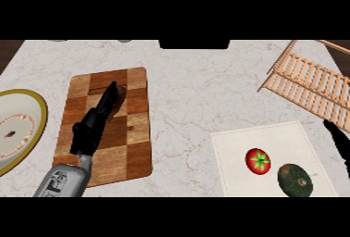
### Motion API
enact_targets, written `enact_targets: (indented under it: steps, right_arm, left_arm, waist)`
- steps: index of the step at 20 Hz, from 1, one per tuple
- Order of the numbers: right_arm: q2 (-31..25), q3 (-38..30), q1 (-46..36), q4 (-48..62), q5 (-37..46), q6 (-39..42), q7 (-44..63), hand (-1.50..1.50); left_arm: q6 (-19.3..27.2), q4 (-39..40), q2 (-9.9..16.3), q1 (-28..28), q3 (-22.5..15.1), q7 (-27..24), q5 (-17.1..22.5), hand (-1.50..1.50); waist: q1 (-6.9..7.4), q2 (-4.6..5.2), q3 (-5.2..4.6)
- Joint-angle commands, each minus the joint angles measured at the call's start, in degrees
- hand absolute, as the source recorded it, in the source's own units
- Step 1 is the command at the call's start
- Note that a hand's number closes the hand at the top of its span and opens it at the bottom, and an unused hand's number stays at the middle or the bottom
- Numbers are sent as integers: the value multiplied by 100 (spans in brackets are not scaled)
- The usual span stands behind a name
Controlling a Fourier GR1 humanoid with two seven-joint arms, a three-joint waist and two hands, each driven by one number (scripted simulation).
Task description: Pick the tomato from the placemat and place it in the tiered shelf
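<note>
The tomato lies on the pale placemat at the lower right of the marble table. It is red with a green star-shaped stem top facing up, and nothing touches it. Just beside it, toward the lower right on the same placemat, lies a dark green avocado; the 2 are close but apart.

The tiered shelf, made of light wooden slats, stands at the upper right of the table, well apart from the tomato and beyond the placemat's far edge.

The right robot hand shows only as a dark shape at the view's right edge, just past the placemat's right side and near the shelf's lower end. I cannot tell how its fingers stand. It does not touch the tomato.

The left robot hand sits over a checkered wooden cutting board at the left of the table, with its grey forearm coming in from the lower left. Its fingers stretch out straight toward the board's far end, spread apart from nothing and holding nothing.

A round plate with a yellow rim lies at the left edge, just beside the cutting board.
</note>
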Motion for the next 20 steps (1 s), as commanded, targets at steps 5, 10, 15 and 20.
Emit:
enact_targets:
  steps: [5, 10, 15, 20]
  right_arm:
    - [762, 848, -683, -101, 1242, 465, 1565, -150]
    - [1181, 850, -551, 278, 1545, 544, 1314, -150]
    - [1934, 1117, -1159, 1038, 1997, 608, 1359, -150]
    - [1926, 840, -620, 572, 2000, 944, 1247, -150]
  left_arm:
    - [-29, 31, -60, 26, 140, -2, -69, 0]
    - [-74, -281, -52, 143, 173, 184, -53, 0]
    - [-95, -200, -157, 337, 31, 19, -200, 0]
    - [-165, -156, -106, 92, 228, 149, -179, 0]
  waist:
    - [-71, -15, 2]
    - [-64, -19, 8]
    - [-17, -6, 6]
    - [-101, -21, 9]
